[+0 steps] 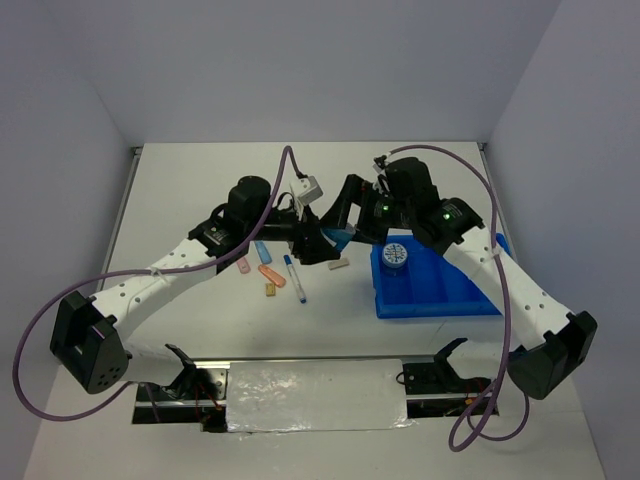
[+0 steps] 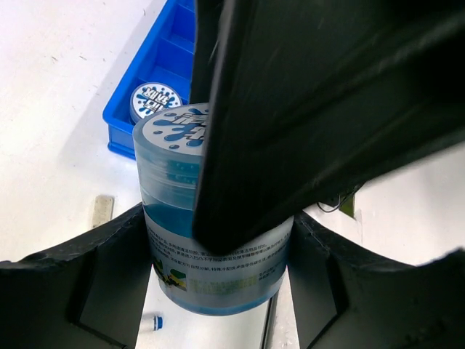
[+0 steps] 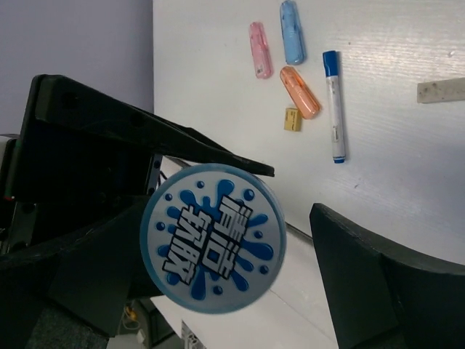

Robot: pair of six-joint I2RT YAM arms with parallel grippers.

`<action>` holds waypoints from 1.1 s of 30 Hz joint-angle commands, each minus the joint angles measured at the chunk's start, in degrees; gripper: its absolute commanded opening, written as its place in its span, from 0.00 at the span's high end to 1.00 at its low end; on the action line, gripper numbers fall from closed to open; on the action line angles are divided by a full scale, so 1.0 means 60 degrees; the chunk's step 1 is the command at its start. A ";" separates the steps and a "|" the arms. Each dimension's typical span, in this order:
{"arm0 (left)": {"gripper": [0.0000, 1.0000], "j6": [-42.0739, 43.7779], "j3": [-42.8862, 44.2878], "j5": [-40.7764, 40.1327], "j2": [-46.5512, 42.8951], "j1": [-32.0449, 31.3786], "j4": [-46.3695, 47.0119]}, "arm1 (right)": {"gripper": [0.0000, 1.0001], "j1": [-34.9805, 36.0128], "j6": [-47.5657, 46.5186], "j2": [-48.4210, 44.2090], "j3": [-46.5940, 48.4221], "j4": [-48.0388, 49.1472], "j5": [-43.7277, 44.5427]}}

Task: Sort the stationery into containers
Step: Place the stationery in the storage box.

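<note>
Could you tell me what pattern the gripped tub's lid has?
The tub's lid: blue splash, white lettering, on pale grey; best in right wrist view.

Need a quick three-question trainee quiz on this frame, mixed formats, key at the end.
1. True or false: the bright blue plastic compartment tray already holds one round blue-white roll.
2. Fill in: on the white table, the small tan block lies nearest the ___ short bar.
3. The second blue-white roll is: A) lying on the table; B) clamped between the left gripper fingers; C) in the tray.
Key: 1 true; 2 orange short bar; 3 B.
</note>
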 commanded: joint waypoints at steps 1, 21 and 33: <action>0.94 0.0404 0.0266 0.0395 -0.0234 -0.0049 0.0504 | 0.00 0.0370 -0.0330 0.0264 0.0847 -0.0276 0.0227; 0.01 -0.0341 0.1203 -0.5621 -0.0556 0.0316 -0.2849 | 1.00 -0.0786 -0.2305 -0.2427 -0.1435 0.0585 0.4763; 0.01 -0.1823 0.1158 -0.7853 -0.1201 0.1825 -0.6014 | 1.00 -0.0787 -0.1927 -0.2987 -0.5200 0.1230 0.7770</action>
